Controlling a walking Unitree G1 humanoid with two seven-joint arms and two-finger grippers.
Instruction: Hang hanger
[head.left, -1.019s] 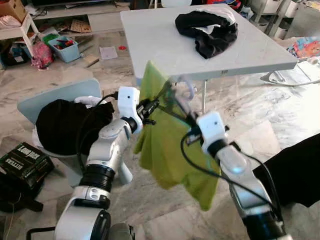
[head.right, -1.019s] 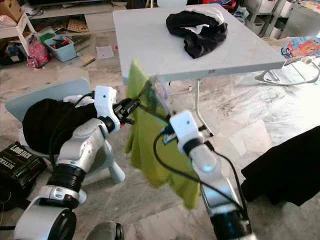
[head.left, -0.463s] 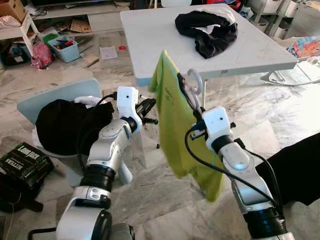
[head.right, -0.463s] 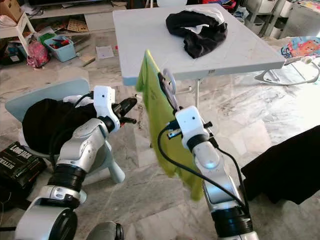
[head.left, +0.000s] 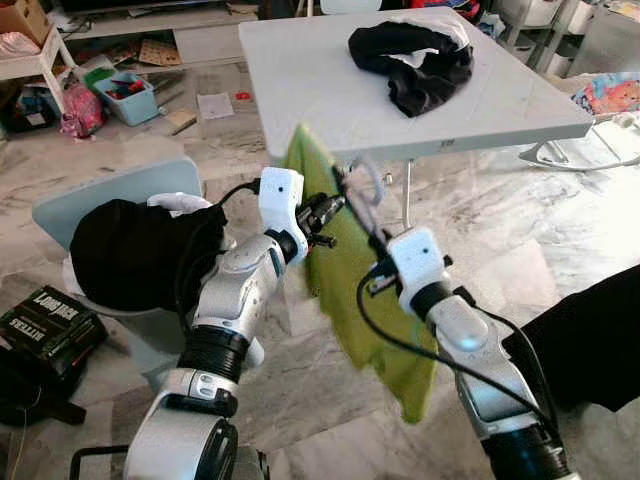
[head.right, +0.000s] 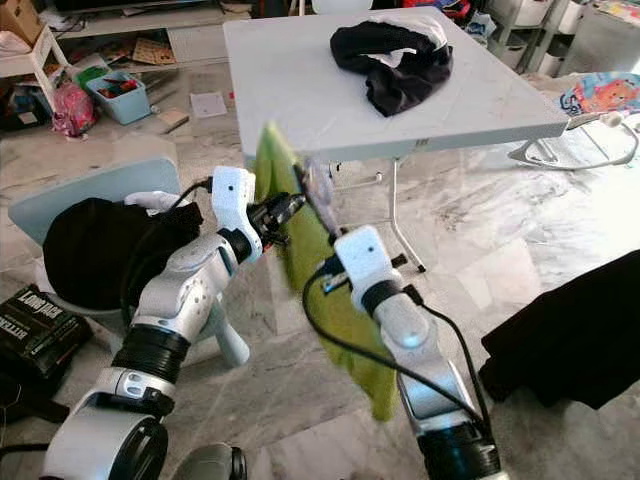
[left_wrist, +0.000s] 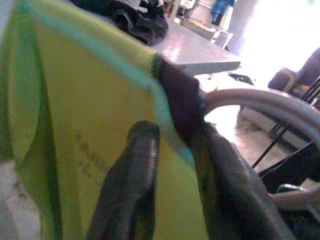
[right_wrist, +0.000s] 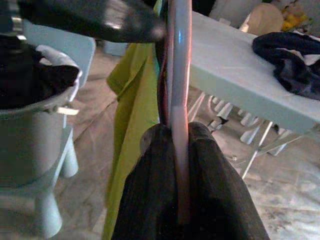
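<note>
Now I keep my right gripper (head.left: 375, 240) clamped on the hanger (head.left: 365, 185) in front of the table (head.left: 330, 90), steadying its green shirt (head.left: 345, 290) with my left gripper (head.left: 335, 205), fingers straddling the collar. Half a second ago that left gripper was clear of the cloth.

White folding table (head.left: 330, 90) on marble floor (head.left: 560, 230); black garment pile w/ white cloth (head.left: 412, 58) near its far right corner. Pale blue chair (head.left: 110, 195) at left w/ black clothes (head.left: 135, 250) heaped in tub on seat. Black box (head.left: 45, 325) on floor beside chair. Blue bin (head.left: 130, 95) w/ toys near far left edge of floor.
</note>
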